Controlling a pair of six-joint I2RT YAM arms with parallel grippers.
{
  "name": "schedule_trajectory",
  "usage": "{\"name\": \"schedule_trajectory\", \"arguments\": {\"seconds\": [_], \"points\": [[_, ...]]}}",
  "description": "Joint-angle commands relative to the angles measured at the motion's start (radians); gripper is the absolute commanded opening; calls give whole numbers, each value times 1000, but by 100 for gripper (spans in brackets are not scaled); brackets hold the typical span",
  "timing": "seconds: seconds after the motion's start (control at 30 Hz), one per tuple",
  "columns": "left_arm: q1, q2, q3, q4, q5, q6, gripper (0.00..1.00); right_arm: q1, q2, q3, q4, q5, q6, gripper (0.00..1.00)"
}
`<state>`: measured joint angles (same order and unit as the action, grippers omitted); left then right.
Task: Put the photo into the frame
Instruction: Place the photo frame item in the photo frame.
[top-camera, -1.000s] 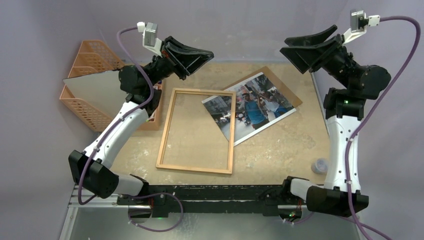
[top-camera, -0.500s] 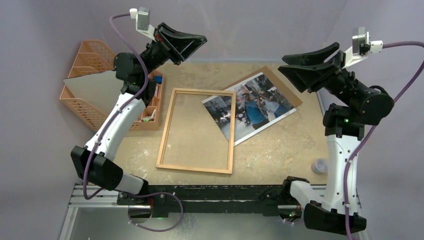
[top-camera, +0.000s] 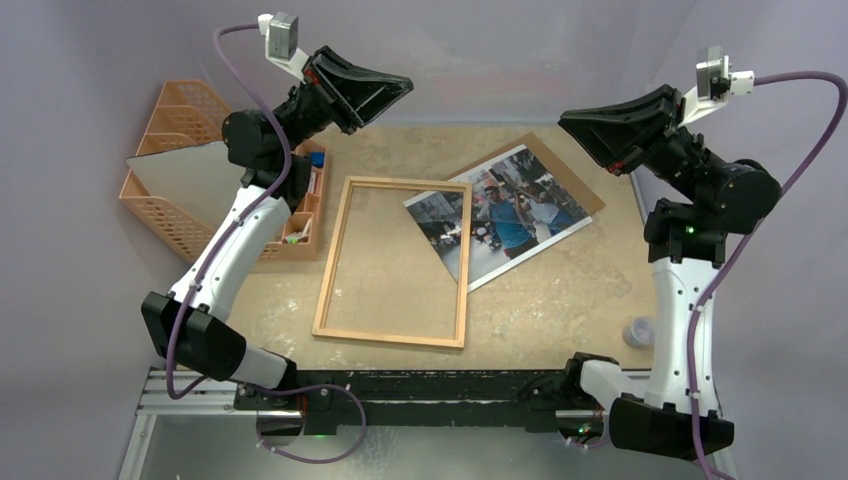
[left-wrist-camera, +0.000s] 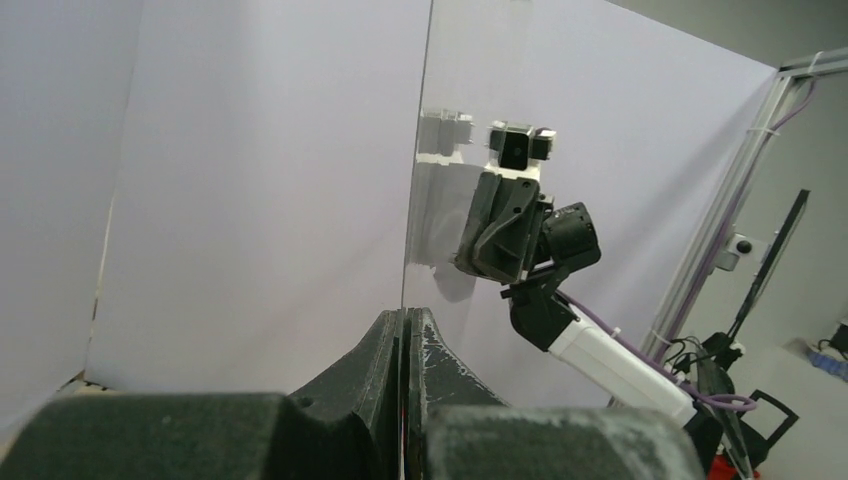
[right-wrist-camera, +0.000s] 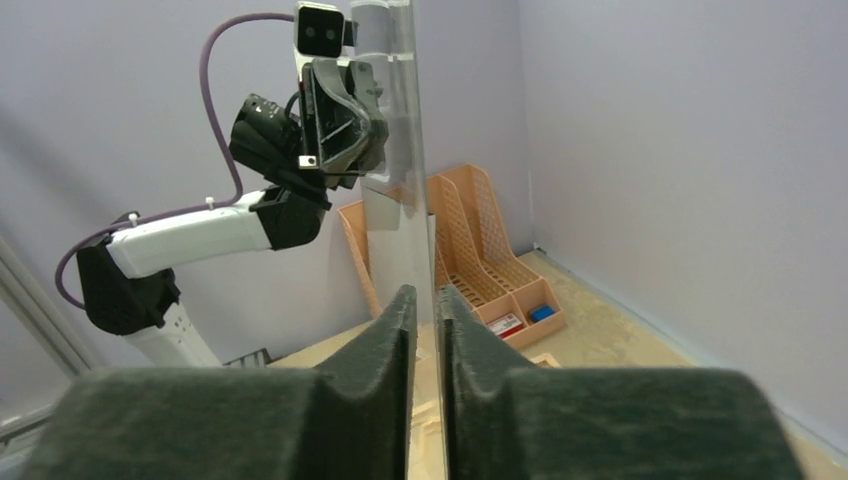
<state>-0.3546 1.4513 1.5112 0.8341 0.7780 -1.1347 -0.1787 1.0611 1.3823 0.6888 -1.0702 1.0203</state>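
My left pincer (left-wrist-camera: 408, 318) was clamped on one edge of the clear pane (right-wrist-camera: 398, 200), which stood upright high above the table (top-camera: 560, 290); my right pincer (right-wrist-camera: 425, 300) stood narrow about the opposite edge, though I could not tell whether it gripped. The photo (top-camera: 515, 215) lay face up on the brown panel (top-camera: 572, 189), one corner reaching inside the frame (top-camera: 334, 260); I judged nothing seated yet, so photo, pane and backing all remained.

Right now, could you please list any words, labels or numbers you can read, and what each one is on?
None can be read.
The photo: any lettering in it is too small.
The red-and-white item in the orange organizer: label blurred.
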Motion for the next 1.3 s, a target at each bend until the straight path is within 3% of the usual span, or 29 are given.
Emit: {"name": "schedule_trajectory", "arguments": {"seconds": [0.0, 0.07, 0.17, 0.37, 0.5, 0.63, 0.83, 1.07, 1.17, 1.27], "points": [[6, 0, 36, 112, -15, -110, 0, 4, 2, 12, -17, -45, -51, 9], [6, -4, 40, 103, -16, -113, 0, 4, 6, 10, -12, -46, -49, 0], [6, -19, 40, 20, -22, -63, 4, 4, 1, -2, -2, -27, -40, 0], [6, -125, -35, -409, -191, 293, 56, 5, 8, -23, -102, 45, -32, 0], [8, -186, -83, -722, -392, 495, 74, 5, 11, -98, -160, 97, -14, 0], [9, -219, -119, -984, -565, 618, 78, 5, 11, -193, -220, 142, -1, 0], [12, -268, -284, -1225, -809, 690, 81, 19, 23, -341, -259, 179, 74, 0], [17, -242, -529, -1230, -962, 633, 81, 207, 65, -468, -188, 333, 154, 0], [30, -200, -578, -1226, -1026, 599, 81, 274, 85, -508, -123, 379, 198, 0], [47, -169, -613, -1225, -1054, 554, 81, 346, 100, -515, -162, 453, 183, 0]]}}
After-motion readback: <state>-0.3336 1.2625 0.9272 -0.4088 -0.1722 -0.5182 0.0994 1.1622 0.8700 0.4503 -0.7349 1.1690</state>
